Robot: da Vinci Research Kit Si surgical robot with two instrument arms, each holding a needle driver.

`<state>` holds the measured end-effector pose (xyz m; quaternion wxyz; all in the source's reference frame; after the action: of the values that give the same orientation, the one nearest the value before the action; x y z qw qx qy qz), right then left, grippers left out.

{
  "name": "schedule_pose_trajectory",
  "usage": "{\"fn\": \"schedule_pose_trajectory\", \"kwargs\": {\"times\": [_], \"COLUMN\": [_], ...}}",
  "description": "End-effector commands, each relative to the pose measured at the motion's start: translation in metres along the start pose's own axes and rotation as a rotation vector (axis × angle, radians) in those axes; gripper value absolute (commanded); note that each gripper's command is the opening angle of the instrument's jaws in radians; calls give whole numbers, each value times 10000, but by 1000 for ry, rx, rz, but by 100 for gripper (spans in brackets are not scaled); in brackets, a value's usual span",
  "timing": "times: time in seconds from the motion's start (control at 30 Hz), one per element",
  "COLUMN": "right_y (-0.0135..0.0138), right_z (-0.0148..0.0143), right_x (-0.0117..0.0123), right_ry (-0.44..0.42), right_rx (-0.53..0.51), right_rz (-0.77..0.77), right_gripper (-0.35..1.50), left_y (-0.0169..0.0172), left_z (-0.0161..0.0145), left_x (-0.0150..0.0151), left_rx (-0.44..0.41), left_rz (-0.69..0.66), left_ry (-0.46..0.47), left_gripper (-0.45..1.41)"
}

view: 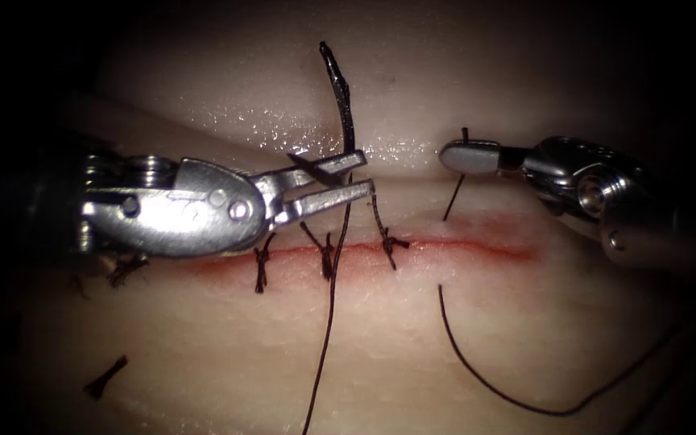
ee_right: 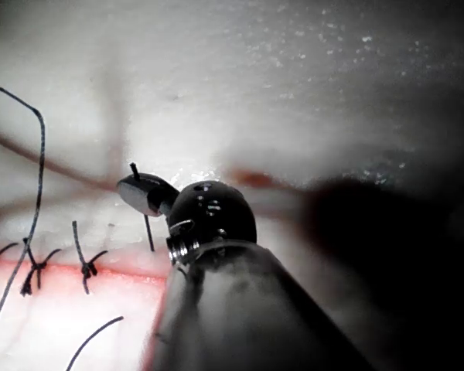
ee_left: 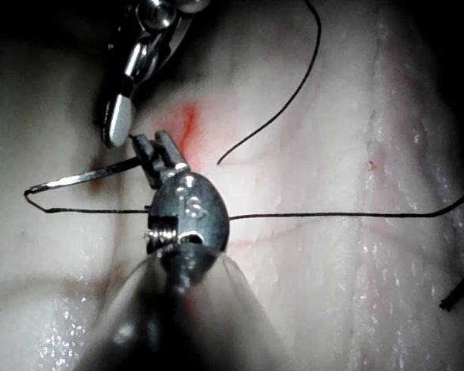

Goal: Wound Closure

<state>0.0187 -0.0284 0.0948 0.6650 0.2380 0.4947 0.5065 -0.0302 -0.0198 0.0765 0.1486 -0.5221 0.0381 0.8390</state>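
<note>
The tissue has a red horizontal cut with three knotted stitches across its left and middle parts. My left tool is shut on the curved needle near its lower end. The needle stands up free of the tissue, above the cut's middle. From it the thread hangs down across the cut. The left wrist view shows the same needle held in those jaws. My right tool is shut on a thread strand that enters the tissue just above the cut's right part, also seen from the right wrist.
Another thread length leaves the tissue below the cut's right part and curls away to the right. Cut thread ends lie at the left and lower left. Red fluid stains the cut's right end.
</note>
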Motion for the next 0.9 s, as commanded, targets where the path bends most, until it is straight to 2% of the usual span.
{"fn": "schedule_pose_trajectory", "kwargs": {"times": [0.03,0.3,0.57,0.8,0.87,0.9], "right_y": [-1,-2,-7,-10,-11,-12], "right_z": [8,6,2,5,5,3], "right_x": [1,6,25,21,19,19], "right_ry": [-1,2,40,47,66,107], "right_rx": [1,0,0,16,34,44], "right_rz": [-6,-29,-47,-62,-63,-57], "right_gripper": [-35,-35,-35,-35,63,137], "left_y": [4,4,4,3,2,0], "left_z": [7,7,7,7,6,4], "left_x": [-3,-3,-4,-6,-8,-12], "left_rx": [-1,-1,-3,-5,-7,-20], "left_rz": [0,0,0,2,3,-11], "left_ry": [1,1,-1,1,2,15], "left_gripper": [-45,-45,-45,-45,-45,-45]}}
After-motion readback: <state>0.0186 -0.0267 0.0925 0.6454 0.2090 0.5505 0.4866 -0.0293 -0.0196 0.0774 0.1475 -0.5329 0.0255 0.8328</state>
